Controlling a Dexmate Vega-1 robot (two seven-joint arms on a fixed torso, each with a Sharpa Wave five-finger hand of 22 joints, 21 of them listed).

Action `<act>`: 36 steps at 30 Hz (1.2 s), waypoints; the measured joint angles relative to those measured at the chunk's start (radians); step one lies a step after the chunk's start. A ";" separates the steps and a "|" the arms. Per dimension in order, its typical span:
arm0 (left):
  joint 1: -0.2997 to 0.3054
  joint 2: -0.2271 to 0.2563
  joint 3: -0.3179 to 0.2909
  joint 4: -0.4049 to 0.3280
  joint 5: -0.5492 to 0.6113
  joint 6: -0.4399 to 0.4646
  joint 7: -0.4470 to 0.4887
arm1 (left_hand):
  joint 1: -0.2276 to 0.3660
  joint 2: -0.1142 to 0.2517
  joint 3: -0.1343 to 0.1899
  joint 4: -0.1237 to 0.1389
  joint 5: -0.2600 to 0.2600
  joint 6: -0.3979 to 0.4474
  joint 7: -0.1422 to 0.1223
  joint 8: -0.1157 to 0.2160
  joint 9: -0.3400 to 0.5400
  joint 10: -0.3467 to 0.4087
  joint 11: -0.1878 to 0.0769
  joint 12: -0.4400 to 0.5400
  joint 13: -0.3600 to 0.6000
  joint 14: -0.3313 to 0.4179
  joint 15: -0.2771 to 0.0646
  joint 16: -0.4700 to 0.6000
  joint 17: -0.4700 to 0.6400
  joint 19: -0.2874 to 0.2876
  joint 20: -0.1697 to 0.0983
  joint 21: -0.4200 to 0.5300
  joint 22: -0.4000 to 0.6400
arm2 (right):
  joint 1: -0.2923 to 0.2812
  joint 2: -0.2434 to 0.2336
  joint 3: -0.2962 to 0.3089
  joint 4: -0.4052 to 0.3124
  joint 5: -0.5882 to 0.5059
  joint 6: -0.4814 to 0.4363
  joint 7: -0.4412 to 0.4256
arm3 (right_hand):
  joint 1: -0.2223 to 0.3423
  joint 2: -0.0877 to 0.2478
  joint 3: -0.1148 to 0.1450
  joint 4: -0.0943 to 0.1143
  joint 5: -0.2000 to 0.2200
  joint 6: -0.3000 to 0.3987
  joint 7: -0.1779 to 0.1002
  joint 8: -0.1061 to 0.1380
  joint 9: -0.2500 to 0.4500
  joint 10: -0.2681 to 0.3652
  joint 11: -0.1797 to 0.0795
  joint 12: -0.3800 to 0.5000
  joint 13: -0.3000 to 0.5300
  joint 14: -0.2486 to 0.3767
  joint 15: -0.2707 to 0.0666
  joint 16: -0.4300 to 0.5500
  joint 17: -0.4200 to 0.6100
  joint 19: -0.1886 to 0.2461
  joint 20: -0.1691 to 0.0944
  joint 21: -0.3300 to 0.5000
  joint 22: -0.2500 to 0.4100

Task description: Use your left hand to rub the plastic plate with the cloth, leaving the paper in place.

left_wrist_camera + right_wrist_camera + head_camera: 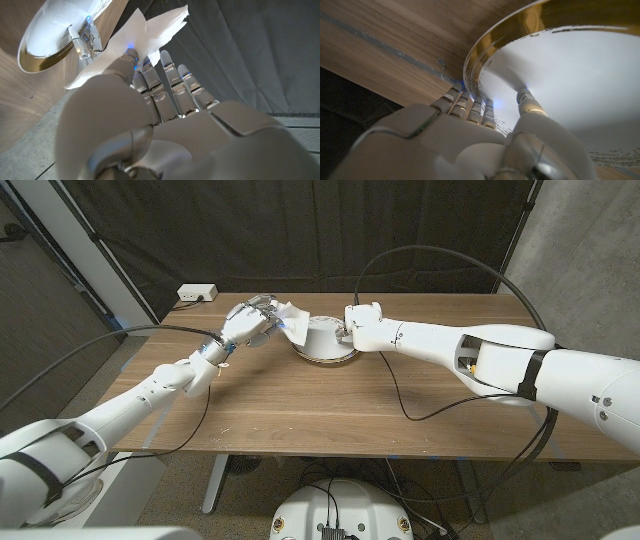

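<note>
A white plastic plate (322, 342) with a gold rim sits at the middle back of the table, and it seems tilted. My right hand (362, 326) grips its right rim; in the right wrist view the thumb presses on the white face of the plate (560, 75) while the other fingers (470, 104) curl under the rim. My left hand (250, 323) pinches a white cloth (290, 314) just left of the plate. The left wrist view shows the cloth (145, 35) sticking out past my left hand (165, 115) towards the plate (50, 35). Whether cloth and plate touch, I cannot tell.
A white socket box (197, 293) lies at the back left corner of the wooden table (300, 410). A black cable (400, 395) from my right arm trails over the tabletop. A dark curtain hangs behind the table.
</note>
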 measured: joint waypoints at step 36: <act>-0.370 -0.245 0.404 0.329 -0.321 0.032 -0.399 | 0.023 0.022 -0.019 0.026 0.028 -0.021 0.021 -0.003 0.023 -0.046 -0.002 -0.003 0.046 -0.033 0.010 -0.054 0.001 -0.026 0.025 0.004 0.000 | -0.010 -0.006 0.017 -0.004 -0.012 0.022 0.028 | 0.011 -0.011 -0.010 -0.010 0.000 -0.008 0.008 0.000 -0.003 -0.015 0.006 -0.003 -0.001 -0.005 0.005 -0.002 -0.003 0.000 0.000 0.000 0.000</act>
